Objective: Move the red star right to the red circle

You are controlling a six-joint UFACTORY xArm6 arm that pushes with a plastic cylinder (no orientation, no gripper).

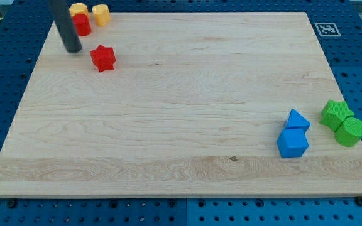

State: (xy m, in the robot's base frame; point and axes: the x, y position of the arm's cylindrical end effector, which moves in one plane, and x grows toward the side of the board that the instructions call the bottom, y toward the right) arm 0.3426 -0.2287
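Observation:
The red star (pixel 103 58) lies on the wooden board near the view's top left. The red circle (pixel 82 24) stands above and to the left of it, partly hidden by my rod. My tip (pixel 73 48) rests on the board just left of the red star and just below the red circle, a small gap from each.
A yellow block (pixel 78 9) and a yellow hexagonal block (pixel 100 14) sit at the top edge by the red circle. A blue triangle (pixel 297 119) and a blue cube (pixel 292 143) sit at the lower right, with a green star (pixel 336 113) and a green cylinder (pixel 350 132) at the right edge.

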